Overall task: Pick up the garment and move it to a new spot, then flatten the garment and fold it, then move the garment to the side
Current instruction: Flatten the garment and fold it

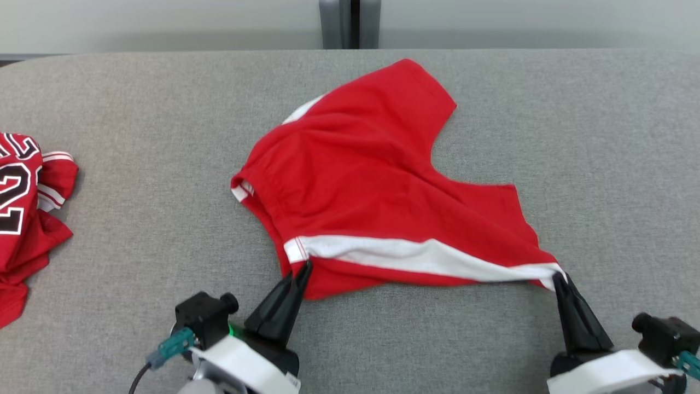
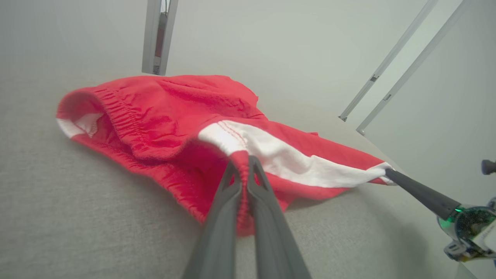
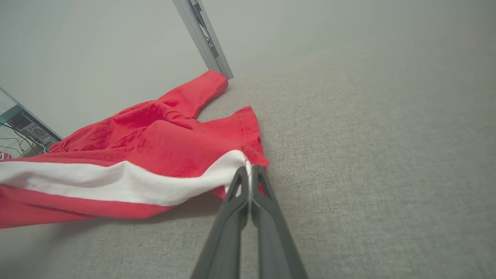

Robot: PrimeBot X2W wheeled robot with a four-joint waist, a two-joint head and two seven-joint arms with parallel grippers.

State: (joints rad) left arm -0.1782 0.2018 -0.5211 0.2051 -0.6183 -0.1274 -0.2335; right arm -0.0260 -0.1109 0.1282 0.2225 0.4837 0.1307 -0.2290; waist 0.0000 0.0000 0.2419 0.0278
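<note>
The garment [image 1: 372,180] is bright red with a white side stripe and a gathered elastic edge. It lies spread on the grey cloth-covered table [image 1: 136,230], its near edge lifted and stretched between my two grippers. My left gripper [image 1: 303,268] is shut on the left end of the near edge, where the white stripe starts; the left wrist view shows red cloth [image 2: 166,112] pinched between the fingers at the left gripper [image 2: 243,162]. My right gripper [image 1: 559,276] is shut on the right corner, with the stripe's end clamped at the right gripper [image 3: 250,168] beside the garment's body [image 3: 166,143].
A second red jersey [image 1: 27,208] with dark white-outlined numbers lies bunched at the table's left edge. A grey post [image 1: 350,24] stands behind the table's far edge. Bare grey table stretches to the right of the garment and in front of it.
</note>
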